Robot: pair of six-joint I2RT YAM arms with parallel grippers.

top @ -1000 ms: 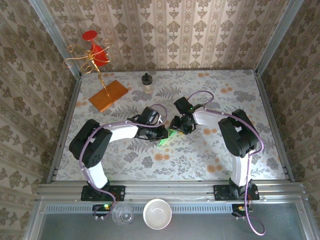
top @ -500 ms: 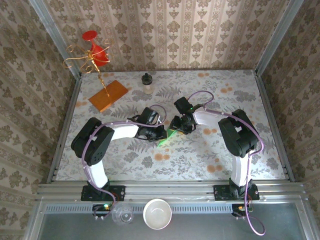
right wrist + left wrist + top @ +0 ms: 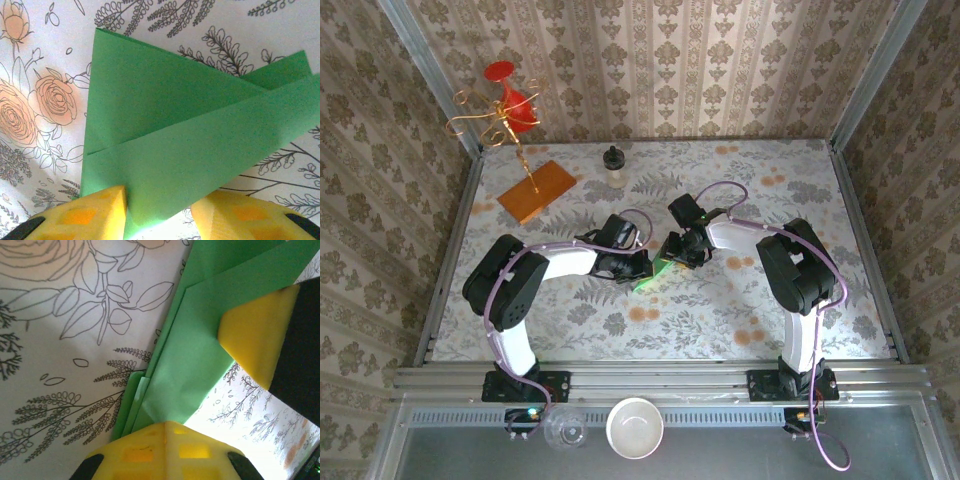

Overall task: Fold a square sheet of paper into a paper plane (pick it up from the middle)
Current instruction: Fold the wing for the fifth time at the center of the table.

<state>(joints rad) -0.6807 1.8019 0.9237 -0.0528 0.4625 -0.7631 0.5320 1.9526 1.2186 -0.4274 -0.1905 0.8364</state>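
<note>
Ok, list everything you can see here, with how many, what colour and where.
paper sheet: one, bright green, folded, table middle, between the grippers.
board: one, orange-brown, far left.
wire stand: one, gold with red pieces, far-left corner.
small bottle: one, dark-capped, far centre.
bowl: one, white, near ledge.
glass: one, clear, beside bowl.
left gripper: one, yellow fingers, shut on paper sheet.
right gripper: one, yellow fingers, open astride its corner.

No legible text, label, brand, number or sign can be read on any surface. The square sheet of paper [image 3: 175, 125] is plain green on every visible face. The tablecloth [image 3: 720, 320] and the walls [image 3: 670, 70] carry printed floral patterns only.
</note>
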